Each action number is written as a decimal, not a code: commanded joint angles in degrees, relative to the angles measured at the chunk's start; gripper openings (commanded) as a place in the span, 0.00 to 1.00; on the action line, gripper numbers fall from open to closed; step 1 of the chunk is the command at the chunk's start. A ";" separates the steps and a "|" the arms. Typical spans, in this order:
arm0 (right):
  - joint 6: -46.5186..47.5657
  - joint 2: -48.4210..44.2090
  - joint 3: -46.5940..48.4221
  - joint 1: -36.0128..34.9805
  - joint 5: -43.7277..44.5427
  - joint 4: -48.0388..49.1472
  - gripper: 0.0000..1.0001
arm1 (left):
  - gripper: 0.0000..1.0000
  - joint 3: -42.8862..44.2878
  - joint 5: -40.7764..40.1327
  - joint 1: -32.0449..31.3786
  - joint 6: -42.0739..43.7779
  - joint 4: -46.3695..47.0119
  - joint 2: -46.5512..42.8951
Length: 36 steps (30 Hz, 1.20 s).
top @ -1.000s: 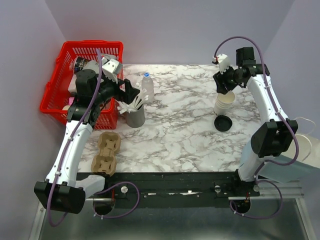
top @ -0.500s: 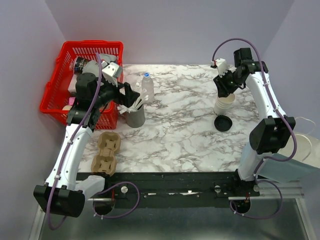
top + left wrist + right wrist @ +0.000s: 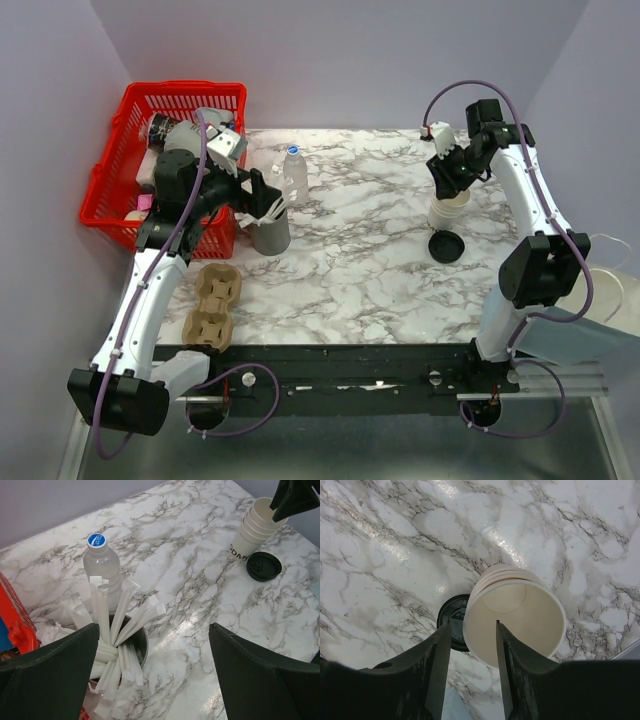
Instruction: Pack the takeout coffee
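A stack of nested cream paper cups (image 3: 254,527) is seen standing upright at the far right of the marble table (image 3: 370,270). Its long axis is held vertical, with the open mouths turned up and the narrower bases turned down. No lid is fitted. One black lid (image 3: 445,246) is laid flat on the table just beside the stack, on its near side. The right gripper (image 3: 472,627) is set over the top cup with its jaws partly spread, one finger outside the rim and the other inside. The wall is not pinched yet. The left gripper (image 3: 262,192) is held with jaws spread wide above the grey cup of straws (image 3: 270,235), near a water bottle (image 3: 102,565).
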<state>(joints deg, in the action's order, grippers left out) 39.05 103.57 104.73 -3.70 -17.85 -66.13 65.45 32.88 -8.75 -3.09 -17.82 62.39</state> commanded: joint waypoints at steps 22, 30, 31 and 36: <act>0.50 2.51 -2.07 -1.31 2.46 -1.55 0.38 | 0.99 -1.82 1.04 -0.21 -2.53 3.32 -1.04; -0.02 2.60 -1.19 -1.31 2.99 -1.37 0.28 | 0.99 -1.64 1.13 -0.21 -2.62 3.50 -0.96; -0.11 2.52 -1.11 -1.22 3.08 -1.37 0.27 | 0.99 -1.73 1.13 -0.21 -2.62 3.59 -0.96; -0.11 1.90 -0.23 -1.31 3.87 -1.55 0.11 | 0.99 -1.82 1.39 -0.21 -2.71 3.85 -0.78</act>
<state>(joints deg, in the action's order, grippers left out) 39.05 105.54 103.09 -4.80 -15.62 -66.78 63.83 32.99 -8.75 -4.86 -15.38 62.33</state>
